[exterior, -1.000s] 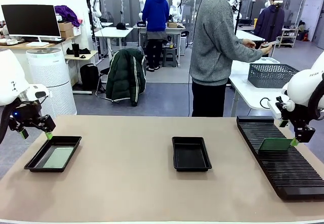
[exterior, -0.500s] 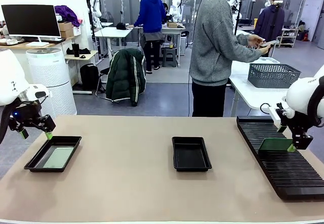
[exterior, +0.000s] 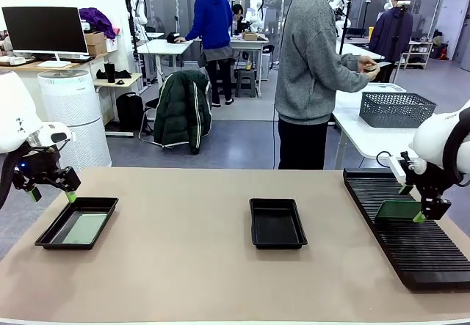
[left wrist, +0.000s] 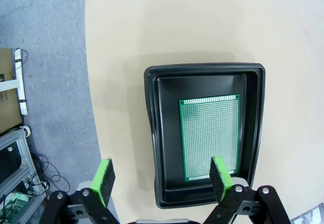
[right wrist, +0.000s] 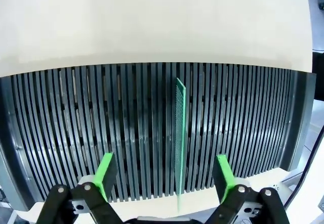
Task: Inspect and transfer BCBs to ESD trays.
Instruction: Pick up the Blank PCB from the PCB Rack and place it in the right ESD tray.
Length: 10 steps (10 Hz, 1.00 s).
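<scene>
One green BCB (exterior: pixel 82 227) (left wrist: pixel 210 136) lies flat in the left black ESD tray (exterior: pixel 50 233) (left wrist: pixel 153 133). My left gripper (exterior: pixel 51 192) (left wrist: pixel 162 177) hangs open above that tray's near-left end, holding nothing. A second ESD tray (exterior: pixel 277 223) sits bare at the table's middle. Another BCB (exterior: pixel 396 210) (right wrist: pixel 179 133) stands on edge in a slot of the long black ribbed rack (exterior: pixel 411 248) (right wrist: pixel 76 128). My right gripper (exterior: pixel 411 203) (right wrist: pixel 164 176) is open just over it, one pad on each side of the board without touching it.
A person in a grey sweater (exterior: pixel 312 53) stands behind the table, turned toward a side table with a grey mesh basket (exterior: pixel 393 108). Bare tan tabletop (exterior: pixel 183 259) lies between the trays and toward the front edge.
My right gripper has come down toward the upright board in the rack. The left arm has stayed still. The person has drawn the hands closer in.
</scene>
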Available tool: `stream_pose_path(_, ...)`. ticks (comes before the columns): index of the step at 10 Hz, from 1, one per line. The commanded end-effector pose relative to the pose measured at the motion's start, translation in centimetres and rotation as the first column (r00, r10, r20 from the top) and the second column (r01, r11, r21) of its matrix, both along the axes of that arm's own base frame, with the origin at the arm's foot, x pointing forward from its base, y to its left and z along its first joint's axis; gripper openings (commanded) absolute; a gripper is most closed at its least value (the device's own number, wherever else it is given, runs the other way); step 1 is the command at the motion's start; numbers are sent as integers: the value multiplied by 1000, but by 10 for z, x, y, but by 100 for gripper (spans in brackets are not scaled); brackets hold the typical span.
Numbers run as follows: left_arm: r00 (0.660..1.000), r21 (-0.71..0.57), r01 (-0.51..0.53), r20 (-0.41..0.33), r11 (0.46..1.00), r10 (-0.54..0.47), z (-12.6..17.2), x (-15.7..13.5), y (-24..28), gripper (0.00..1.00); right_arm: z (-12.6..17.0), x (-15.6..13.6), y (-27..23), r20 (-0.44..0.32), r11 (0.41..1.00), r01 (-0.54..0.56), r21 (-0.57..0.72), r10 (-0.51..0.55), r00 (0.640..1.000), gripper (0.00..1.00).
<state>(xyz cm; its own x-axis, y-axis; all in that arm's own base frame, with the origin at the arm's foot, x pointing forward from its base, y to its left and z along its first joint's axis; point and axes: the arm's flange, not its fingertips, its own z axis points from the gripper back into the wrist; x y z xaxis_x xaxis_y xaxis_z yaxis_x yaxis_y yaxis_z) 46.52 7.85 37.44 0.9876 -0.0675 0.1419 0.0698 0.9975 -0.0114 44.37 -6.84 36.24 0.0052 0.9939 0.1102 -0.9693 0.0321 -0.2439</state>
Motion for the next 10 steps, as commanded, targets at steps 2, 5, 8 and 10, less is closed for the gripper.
stream_pose_path(2,1000,-1,-1,3,1000,1,0,0,1,100,-10,1,3,42,1000,-6,3,6,999,100)
stream_pose_path(5,1000,-1,-1,3,1000,1,0,0,1,100,-8,2,5,41,1000,-3,-3,3,999,95)
stream_pose_path(8,1000,-1,-1,3,1000,1,0,0,1,100,-5,3,8,32,1000,1,-20,0,999,86)
stream_pose_path(10,1000,-1,-1,3,1000,1,0,0,1,100,-5,5,9,27,1000,7,-31,-7,1000,80)
